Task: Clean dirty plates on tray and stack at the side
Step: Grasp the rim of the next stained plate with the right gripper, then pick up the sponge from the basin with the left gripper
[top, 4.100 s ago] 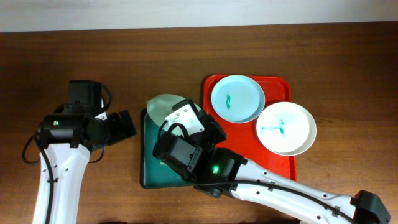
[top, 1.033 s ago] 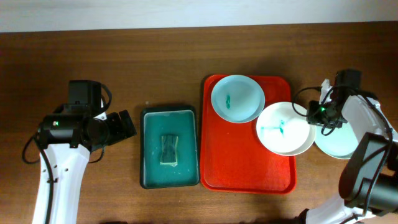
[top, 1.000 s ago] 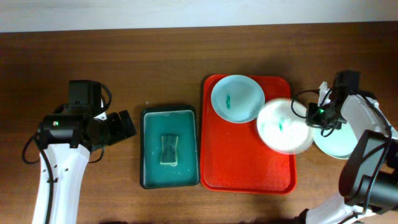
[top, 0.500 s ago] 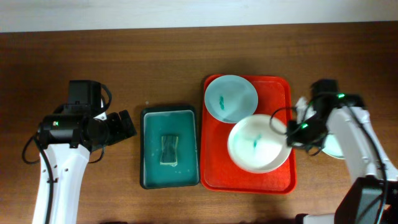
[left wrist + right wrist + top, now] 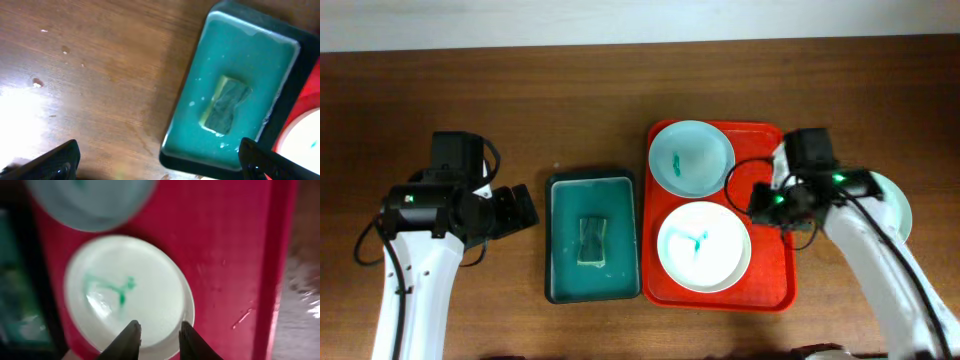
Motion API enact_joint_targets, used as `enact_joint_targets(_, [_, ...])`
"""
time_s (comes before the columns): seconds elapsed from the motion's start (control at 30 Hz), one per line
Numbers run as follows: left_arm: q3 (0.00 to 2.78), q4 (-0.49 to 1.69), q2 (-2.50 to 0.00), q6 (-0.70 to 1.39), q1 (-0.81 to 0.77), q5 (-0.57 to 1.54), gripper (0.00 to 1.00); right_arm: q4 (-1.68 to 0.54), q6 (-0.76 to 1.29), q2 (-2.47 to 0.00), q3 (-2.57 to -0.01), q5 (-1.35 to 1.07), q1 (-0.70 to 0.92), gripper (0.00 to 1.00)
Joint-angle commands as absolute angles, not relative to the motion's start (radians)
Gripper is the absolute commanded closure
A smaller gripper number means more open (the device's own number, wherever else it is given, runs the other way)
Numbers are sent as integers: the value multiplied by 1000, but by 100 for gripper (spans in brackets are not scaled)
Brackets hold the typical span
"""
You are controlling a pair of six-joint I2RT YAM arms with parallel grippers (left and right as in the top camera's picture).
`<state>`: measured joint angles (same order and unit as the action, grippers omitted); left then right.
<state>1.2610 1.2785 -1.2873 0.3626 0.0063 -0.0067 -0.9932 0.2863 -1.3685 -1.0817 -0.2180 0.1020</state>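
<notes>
Brown wooden table [image 5: 520, 90], pale wall strip along the far edge. On the right gripper [image 5: 160, 341], fingers a narrow gap apart over the rim of the smeared white plate [image 5: 125, 295]; no telling whether pinching that rim or merely resting on it. Plate now flat in the near half of the red tray [image 5: 770, 285], toward its left side, hauled there within the last second from an overhang at the right rim. Beyond it, pale-blue plate [image 5: 691, 157] in the far left corner, nudged slightly leftward, teal mark not yet wiped. Off the tray to the right, half hidden under the right arm, third plate [image 5: 900, 208] down on the table, probably the start of the stack. Further left, sponge [image 5: 592, 241] idle in the dark green tray [image 5: 565, 200]; left gripper [image 5: 159, 155] spread wide, holding nothing. Likely meaning: one plate done, a second lined up for wiping, two smeared ones left.
</notes>
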Motion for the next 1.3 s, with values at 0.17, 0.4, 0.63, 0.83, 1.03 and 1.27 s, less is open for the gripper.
enact_joint_targets(0.17, [1231,1150,-1380,173,-167,230,32,-1089,214,-1175,-1142,-217,111,67])
enact_joint_targets(0.4, [1133,1042,-1726,330,-412,115,57,-1116,214,-1221,-1139,-217,111,67])
enact_joint_targets(0.63, [1112,1000,-1862,437,-465,14,78,-1116,214,-1221,-1139,-217,111,67])
enact_joint_targets(0.83, [1242,1123,-1862,433,-464,53,92,-1120,214,-1220,-1139,-217,111,67])
enact_joint_targets(1.03, [1304,1120,-1867,433,-460,-147,42,-1119,215,-1220,-1139,-217,111,67])
enact_joint_targets(1.27, [1162,876,-1922,362,-462,-20,100,-1123,217,-1220,-1139,-218,111,67])
